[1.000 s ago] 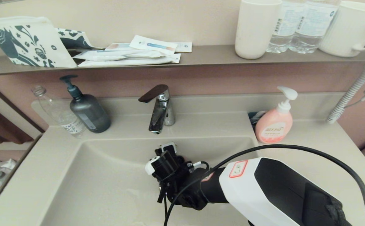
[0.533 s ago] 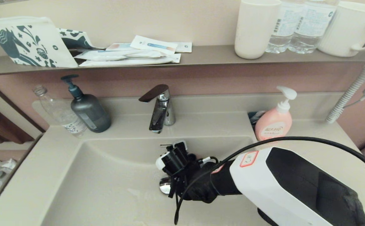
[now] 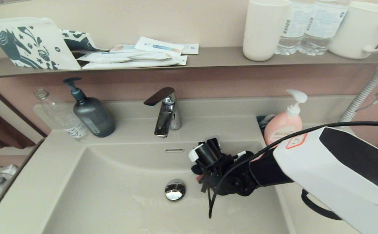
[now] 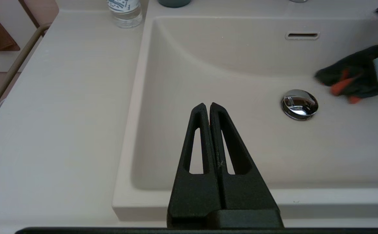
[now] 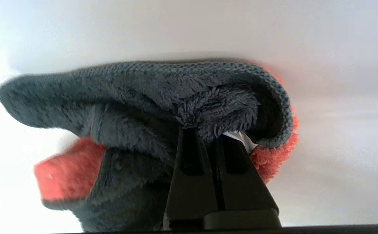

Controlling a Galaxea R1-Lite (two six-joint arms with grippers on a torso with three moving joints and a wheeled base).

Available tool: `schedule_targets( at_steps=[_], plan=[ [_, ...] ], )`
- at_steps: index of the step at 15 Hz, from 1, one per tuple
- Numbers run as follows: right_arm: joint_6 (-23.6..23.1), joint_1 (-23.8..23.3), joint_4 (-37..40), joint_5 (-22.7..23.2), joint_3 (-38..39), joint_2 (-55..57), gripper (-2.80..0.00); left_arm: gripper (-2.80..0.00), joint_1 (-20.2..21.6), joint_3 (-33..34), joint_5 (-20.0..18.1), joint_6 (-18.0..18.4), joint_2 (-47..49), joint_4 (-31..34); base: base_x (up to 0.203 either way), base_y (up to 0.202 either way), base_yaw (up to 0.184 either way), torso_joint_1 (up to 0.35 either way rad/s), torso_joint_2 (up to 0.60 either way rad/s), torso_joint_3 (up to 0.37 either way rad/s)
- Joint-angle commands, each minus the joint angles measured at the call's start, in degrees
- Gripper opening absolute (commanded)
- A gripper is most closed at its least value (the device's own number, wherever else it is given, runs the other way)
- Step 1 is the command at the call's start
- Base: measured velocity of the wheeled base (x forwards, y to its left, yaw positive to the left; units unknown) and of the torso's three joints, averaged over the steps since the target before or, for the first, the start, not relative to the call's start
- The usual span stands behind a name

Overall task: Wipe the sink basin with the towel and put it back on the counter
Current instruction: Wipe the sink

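Observation:
My right gripper is shut on the towel, a dark grey cloth with an orange-red reverse, bunched against the floor of the sink basin. In the left wrist view the towel lies just beyond the chrome drain plug, on the basin's right half. The head view shows the right wrist over that spot, with the drain plug to its left and the overflow slot behind. My left gripper hangs shut and empty above the basin's front-left rim. The counter surrounds the basin.
The faucet stands behind the basin. A pink soap bottle is on the right counter; a grey pump bottle and a clear bottle are at the back left. Cups and water bottles stand on the right of the wall shelf.
My right arm has slid the towel rightward and toward the back across the basin floor, uncovering the drain plug. The left gripper's earlier position is not shown.

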Motion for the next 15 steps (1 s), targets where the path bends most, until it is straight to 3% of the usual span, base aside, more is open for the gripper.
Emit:
schedule_targets(
  at_steps=[1,7,15],
  plan=[
    [0.0,-1.0,-0.3,-0.2,2.2,-3.8,-2.80,-2.80,0.0,0.0,0.0,0.0,0.1,0.0,0.000,0.000,0.000,0.000,0.00,0.000],
    [0.2,0.5,-1.0,-0.2,2.9,-1.6,-2.80,-2.80,0.0,0.0,0.0,0.0,0.1,0.0,0.000,0.000,0.000,0.000,0.00,0.000],
    [0.4,7.6,0.3,0.0,-19.8,14.4,-2.80,-2.80,0.0,0.0,0.0,0.0,0.1,0.0,0.000,0.000,0.000,0.000,0.00,0.000]
  ],
)
